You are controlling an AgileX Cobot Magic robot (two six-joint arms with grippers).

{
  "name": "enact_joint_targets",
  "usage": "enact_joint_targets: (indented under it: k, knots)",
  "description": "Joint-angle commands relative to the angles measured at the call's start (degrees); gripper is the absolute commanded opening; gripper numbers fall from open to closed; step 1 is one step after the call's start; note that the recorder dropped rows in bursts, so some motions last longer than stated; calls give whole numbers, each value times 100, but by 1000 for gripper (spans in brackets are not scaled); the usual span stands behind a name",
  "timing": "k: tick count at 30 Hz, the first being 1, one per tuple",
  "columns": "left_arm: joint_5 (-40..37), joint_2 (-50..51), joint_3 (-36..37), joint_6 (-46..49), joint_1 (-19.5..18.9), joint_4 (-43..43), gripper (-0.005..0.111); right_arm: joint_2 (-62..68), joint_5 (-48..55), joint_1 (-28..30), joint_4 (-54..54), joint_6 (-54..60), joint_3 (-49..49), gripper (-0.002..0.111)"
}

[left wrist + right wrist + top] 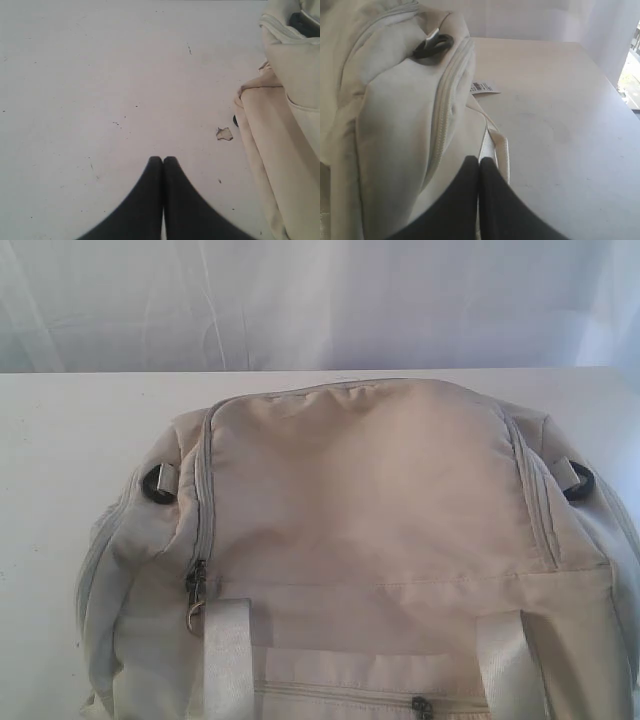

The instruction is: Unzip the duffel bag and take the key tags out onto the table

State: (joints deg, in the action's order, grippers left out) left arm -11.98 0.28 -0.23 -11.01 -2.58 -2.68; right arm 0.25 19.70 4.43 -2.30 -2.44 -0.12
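The cream-beige duffel bag (370,540) fills the near middle of the exterior view, zipped closed, with a grey zipper pull (195,585) at its left side and white webbing handles (228,655) in front. No gripper shows in that view. In the left wrist view my left gripper (163,159) is shut and empty above the bare white table (110,85), with the duffel bag's side (285,125) off to one edge. My right gripper (479,159) is shut and empty beside the duffel bag (390,115), close to a side zipper (442,115) and a white strap (495,145). The key tags are hidden.
Black D-rings (158,483) sit at both ends of the bag. A small barcode label (482,87) lies on the table by the bag. A chipped spot (224,133) marks the tabletop. A white curtain (320,300) hangs behind the table's far edge.
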Motion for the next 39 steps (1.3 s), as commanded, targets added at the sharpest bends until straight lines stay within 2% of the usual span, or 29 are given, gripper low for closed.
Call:
enact_joint_targets:
  k: [1,30,32,34,39]
  knots:
    - [6,-28,23,-17,35,4,0,-25,-49,-7,-27,6,12,0]
    - [6,-28,23,-17,35,4,0,-25,-49,-7,-27,6,12,0]
    - [129,-28,23,-20,35,4,0,-25,-49,-4,-27,-32,12,0]
    - [586,-28,23,-20,35,4,0,-25,-49,-4,-27,-97,12,0]
    - [2308,-28,23,-20,35,4,0,-25,-49,-4,-27,-128,12,0]
